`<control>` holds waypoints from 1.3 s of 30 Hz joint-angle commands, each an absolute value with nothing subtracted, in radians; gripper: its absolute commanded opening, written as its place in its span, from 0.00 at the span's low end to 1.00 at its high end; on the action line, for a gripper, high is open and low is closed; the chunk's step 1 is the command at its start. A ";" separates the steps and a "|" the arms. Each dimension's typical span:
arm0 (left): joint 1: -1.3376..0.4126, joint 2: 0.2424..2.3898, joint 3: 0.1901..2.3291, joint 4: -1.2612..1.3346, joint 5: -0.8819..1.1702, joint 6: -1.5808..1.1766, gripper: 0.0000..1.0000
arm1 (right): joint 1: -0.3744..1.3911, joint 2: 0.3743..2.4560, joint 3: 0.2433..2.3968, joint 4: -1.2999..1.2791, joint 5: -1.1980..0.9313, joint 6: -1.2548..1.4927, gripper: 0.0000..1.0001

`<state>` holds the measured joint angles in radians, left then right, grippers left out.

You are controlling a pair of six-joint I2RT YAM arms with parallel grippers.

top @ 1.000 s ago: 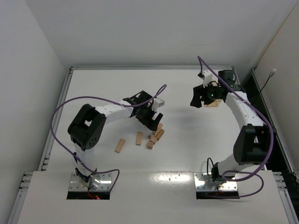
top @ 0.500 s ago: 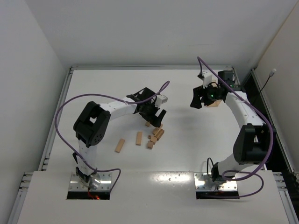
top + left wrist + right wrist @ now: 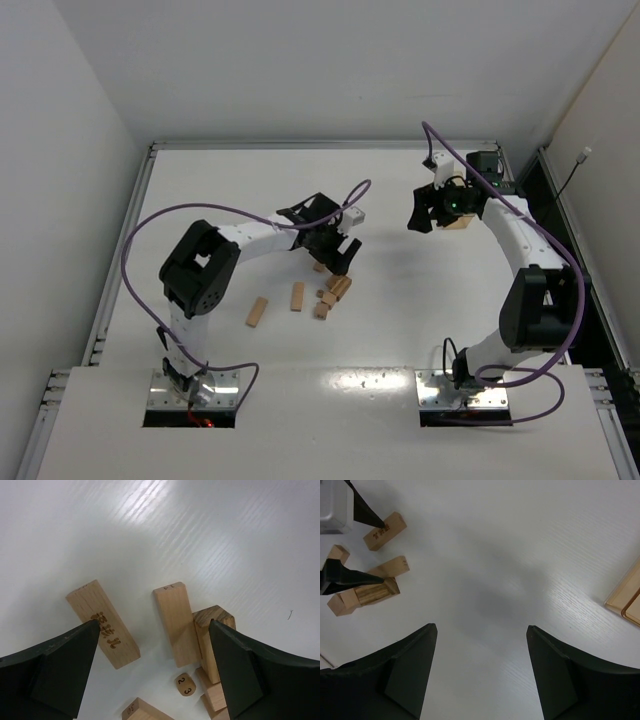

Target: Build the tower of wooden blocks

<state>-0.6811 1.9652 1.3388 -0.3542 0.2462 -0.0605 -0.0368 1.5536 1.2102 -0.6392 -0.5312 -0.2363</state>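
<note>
Several small light-brown wooden blocks lie loose on the white table (image 3: 400, 300). In the top view one plank (image 3: 258, 311) and another plank (image 3: 297, 296) lie apart, and a cluster of blocks (image 3: 333, 290) lies to their right. My left gripper (image 3: 337, 258) is open and empty, hovering just above the far end of the cluster. In the left wrist view the left gripper (image 3: 154, 625) frames an engraved plank (image 3: 102, 624), a plain plank (image 3: 175, 622), a darker block (image 3: 212, 637) and a tiny numbered piece (image 3: 184, 684). My right gripper (image 3: 420, 215) is open and empty, far from the blocks; it also shows in the right wrist view (image 3: 481, 627).
A light-brown box (image 3: 457, 222) stands behind the right gripper, and its corner shows in the right wrist view (image 3: 626, 599). The right wrist view also catches the blocks (image 3: 385, 531) and the left gripper's fingers (image 3: 345, 575) at upper left. Walls enclose the table.
My left gripper has shifted a little to the right and turned over the block cluster, staying open. The blocks and the right arm have not moved.
</note>
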 commanded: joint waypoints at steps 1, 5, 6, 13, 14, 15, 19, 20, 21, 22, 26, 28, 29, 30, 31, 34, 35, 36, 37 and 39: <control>-0.742 1.959 1.292 -0.359 0.242 -0.068 0.89 | -0.034 1.554 1.227 -0.634 -0.549 -0.255 0.69; -0.770 1.948 1.272 -0.359 0.203 -0.067 0.89 | -0.034 1.554 1.227 -0.634 -0.549 -0.255 0.69; -0.781 1.948 1.272 -0.359 0.202 -0.067 0.89 | -0.034 1.554 1.227 -0.634 -0.549 -0.255 0.69; -0.781 1.928 1.243 -0.339 0.158 -0.077 0.89 | -0.034 1.554 1.227 -0.634 -0.549 -0.255 0.69; -0.781 1.919 1.243 -0.339 0.126 -0.086 0.89 | -0.034 1.554 1.227 -0.634 -0.549 -0.255 0.69; -0.781 1.919 1.243 -0.339 0.111 -0.086 0.89 | -0.034 1.554 1.218 -0.634 -0.549 -0.255 0.69; -0.790 1.919 1.243 -0.330 -0.038 -0.097 0.89 | -0.034 1.554 1.218 -0.634 -0.558 -0.255 0.69; -0.790 1.919 1.243 -0.330 -0.073 -0.106 0.89 | -0.034 1.554 1.218 -0.634 -0.558 -0.255 0.69; -0.790 1.919 1.243 -0.319 -0.119 -0.106 0.89 | -0.034 1.554 1.218 -0.634 -0.558 -0.255 0.69; -0.790 1.910 1.243 -0.319 -0.144 -0.106 0.89 | -0.034 1.554 1.218 -0.634 -0.558 -0.255 0.69; -0.790 1.910 1.243 -0.310 -0.167 -0.115 0.89 | -0.034 1.554 1.218 -0.634 -0.558 -0.255 0.69; -0.799 1.901 1.253 -0.310 -0.158 -0.115 0.89 | -0.034 1.554 1.218 -0.634 -0.558 -0.255 0.69; -0.799 1.901 1.253 -0.310 -0.158 -0.115 0.89 | -0.034 1.554 1.218 -0.634 -0.558 -0.255 0.69; -0.799 1.901 1.264 -0.310 -0.158 -0.115 0.89 | -0.034 1.554 1.218 -0.634 -0.558 -0.255 0.69; -0.799 1.901 1.264 -0.310 -0.158 -0.115 0.89 | -0.034 1.554 1.218 -0.634 -0.558 -0.255 0.69; -0.799 1.891 1.284 -0.310 -0.158 -0.115 0.89 | -0.034 1.554 1.209 -0.634 -0.558 -0.255 0.69; -0.799 1.891 1.284 -0.310 -0.158 -0.115 0.89 | -0.034 1.554 1.209 -0.634 -0.558 -0.255 0.69; -0.799 1.901 1.284 -0.319 -0.158 -0.115 0.89 | -0.034 1.554 1.209 -0.634 -0.558 -0.255 0.69; -0.799 1.901 1.284 -0.319 -0.147 -0.115 0.89 | -0.034 1.554 1.209 -0.634 -0.558 -0.255 0.69; -0.799 1.901 1.284 -0.319 -0.138 -0.115 0.89 | -0.034 1.554 1.218 -0.634 -0.558 -0.255 0.69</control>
<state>-0.7929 1.9114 1.2694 -0.3153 -0.1394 -0.1162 -0.0368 1.5536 1.2098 -0.6407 -0.5320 -0.2367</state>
